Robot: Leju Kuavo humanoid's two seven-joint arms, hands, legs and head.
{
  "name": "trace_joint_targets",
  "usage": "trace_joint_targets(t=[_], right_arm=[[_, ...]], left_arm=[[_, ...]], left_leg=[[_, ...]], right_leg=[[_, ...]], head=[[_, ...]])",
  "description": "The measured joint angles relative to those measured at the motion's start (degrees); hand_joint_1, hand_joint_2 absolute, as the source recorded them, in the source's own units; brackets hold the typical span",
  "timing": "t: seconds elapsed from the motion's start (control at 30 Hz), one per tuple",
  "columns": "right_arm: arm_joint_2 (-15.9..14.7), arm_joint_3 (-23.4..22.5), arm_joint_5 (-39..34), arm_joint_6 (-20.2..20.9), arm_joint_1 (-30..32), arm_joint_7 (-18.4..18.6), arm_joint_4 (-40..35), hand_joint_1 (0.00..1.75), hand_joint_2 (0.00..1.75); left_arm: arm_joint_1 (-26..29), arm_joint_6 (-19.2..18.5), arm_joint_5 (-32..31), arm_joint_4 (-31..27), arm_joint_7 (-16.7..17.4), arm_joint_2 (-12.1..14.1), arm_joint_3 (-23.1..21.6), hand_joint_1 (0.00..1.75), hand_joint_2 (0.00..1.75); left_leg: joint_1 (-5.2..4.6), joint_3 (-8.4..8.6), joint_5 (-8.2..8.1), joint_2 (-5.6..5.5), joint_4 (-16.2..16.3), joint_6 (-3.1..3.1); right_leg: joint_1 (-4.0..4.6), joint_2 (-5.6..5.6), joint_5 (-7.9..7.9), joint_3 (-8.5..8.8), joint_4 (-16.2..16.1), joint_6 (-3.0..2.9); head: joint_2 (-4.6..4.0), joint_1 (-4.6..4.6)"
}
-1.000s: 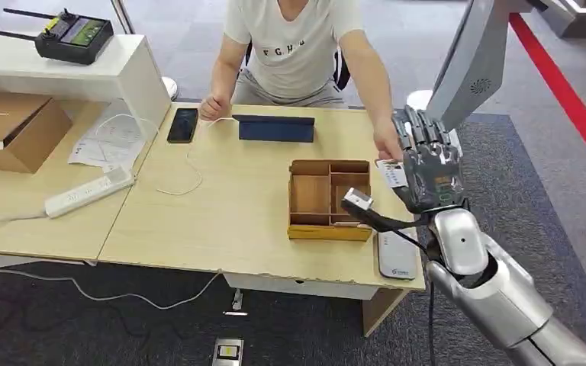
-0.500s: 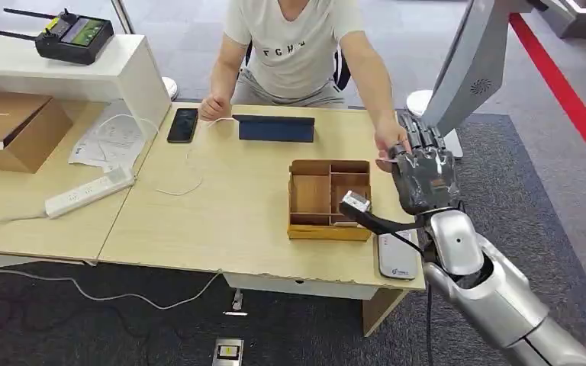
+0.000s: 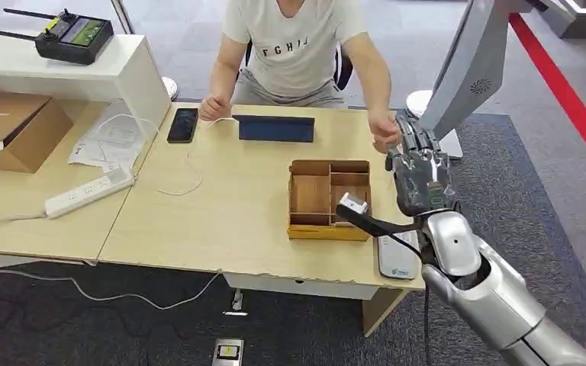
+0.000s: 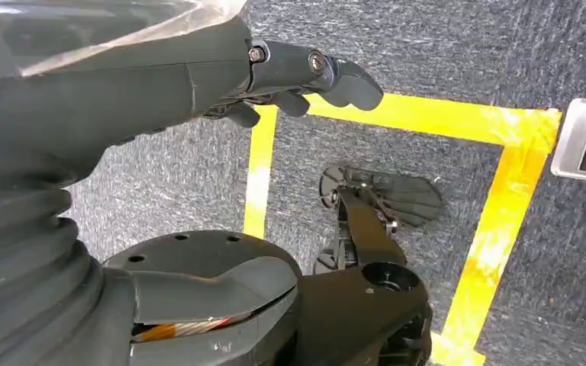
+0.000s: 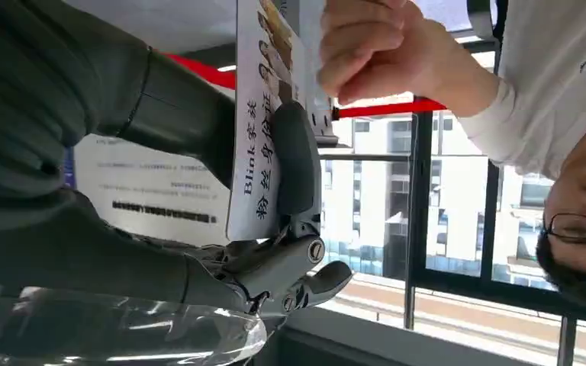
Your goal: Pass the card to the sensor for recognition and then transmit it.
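Observation:
In the right wrist view a white card with printed text and small pictures stands between my right hand's thumb and its fingers, which pinch it. A person's closed hand is at the card's far end; I cannot tell if it touches the card. From the head view my right hand is raised over the table's right edge, back toward me, hiding the card, with the person's hand just beyond its fingertips. A flat white sensor lies on the table below my wrist. My left hand hangs over the floor, holding nothing.
A wooden compartment box sits left of my right hand on the light table. Behind it are a dark blue stand and a black phone. A power strip, cardboard box and cables lie at the left.
My right hand moved down and turned, so the card that showed at its left side is now hidden. The person's hand drew back slightly.

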Motion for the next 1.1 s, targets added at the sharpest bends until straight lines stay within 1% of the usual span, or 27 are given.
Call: trace_joint_targets(t=[0.2, 0.3, 0.43, 0.67, 0.73, 0.8, 0.97, 1.1], right_arm=[[-0.77, -0.13, -1.73, -1.18, 2.08, 0.9, -0.04, 1.75, 1.75], [-1.44, -0.31, -2.75, -2.16, 4.25, 1.27, -0.04, 1.75, 1.75], [-2.51, -0.61, -3.69, -2.21, 6.65, 1.97, 0.0, 1.75, 1.75], [-2.71, -0.61, -3.87, -2.21, 6.84, 2.03, 0.0, 1.75, 1.75], [-3.15, -0.68, -4.28, -2.3, 7.67, 2.16, 0.02, 1.75, 1.75], [-4.98, -1.03, -5.62, -2.67, 10.98, 2.36, 0.18, 1.75, 1.75], [-5.2, -1.01, -7.98, -3.04, 12.22, 2.43, 0.44, 1.75, 1.75], [-4.98, -0.81, -9.07, -3.93, 13.43, 1.4, 1.29, 1.75, 1.75]], left_arm=[[0.04, -0.48, -0.2, 0.0, 0.0, 0.09, 0.0, 0.0, 1.75], [0.09, -0.46, 0.07, 0.0, 0.07, 0.09, 0.0, 0.0, 1.75], [0.16, -0.44, 0.43, 0.0, 0.11, 0.13, 0.0, 0.0, 1.75], [0.16, -0.44, 0.48, 0.0, 0.11, 0.13, 0.0, 0.0, 1.75], [0.16, -0.37, 0.63, 0.0, 0.15, 0.15, 0.0, 0.0, 1.75], [0.2, 0.24, 0.77, 0.0, -0.31, 0.15, 0.0, 0.0, 1.75], [0.21, 0.68, 0.96, 0.0, -0.55, 0.13, 0.0, 0.0, 1.75], [0.21, 1.71, 1.18, -0.02, 0.11, -0.07, 0.0, 0.0, 1.75]], left_leg=[[0.0, 0.03, -0.01, 0.03, 0.0, 0.01], [0.0, 0.03, -0.02, 0.02, 0.0, 0.01], [0.0, 0.01, -0.02, 0.03, 0.0, 0.02], [0.0, 0.02, -0.02, 0.03, 0.0, 0.02], [0.0, 0.02, -0.02, 0.03, 0.0, 0.02], [0.0, 0.01, -0.03, 0.08, 0.0, 0.02], [0.01, 0.01, -0.03, 0.08, -0.01, 0.02], [0.01, -0.01, -0.03, 0.08, -0.01, 0.02]], right_leg=[[0.0, 0.01, 0.0, 0.01, -0.04, 0.0], [0.0, 0.01, 0.0, 0.02, -0.08, 0.0], [0.0, 0.01, 0.0, 0.03, -0.09, 0.0], [0.0, 0.01, 0.0, 0.02, -0.09, 0.0], [0.0, 0.01, 0.0, 0.02, -0.11, 0.0], [0.01, 0.04, 0.0, 0.02, -0.12, 0.0], [0.01, 0.04, 0.0, 0.03, -0.11, 0.0], [0.01, 0.04, 0.0, 0.03, -0.11, 0.0]], head=[[0.0, 0.0], [0.0, 0.02], [0.0, 0.0], [0.0, 0.02], [0.0, 0.0], [0.0, 0.0], [0.0, 0.0], [0.0, 0.0]])
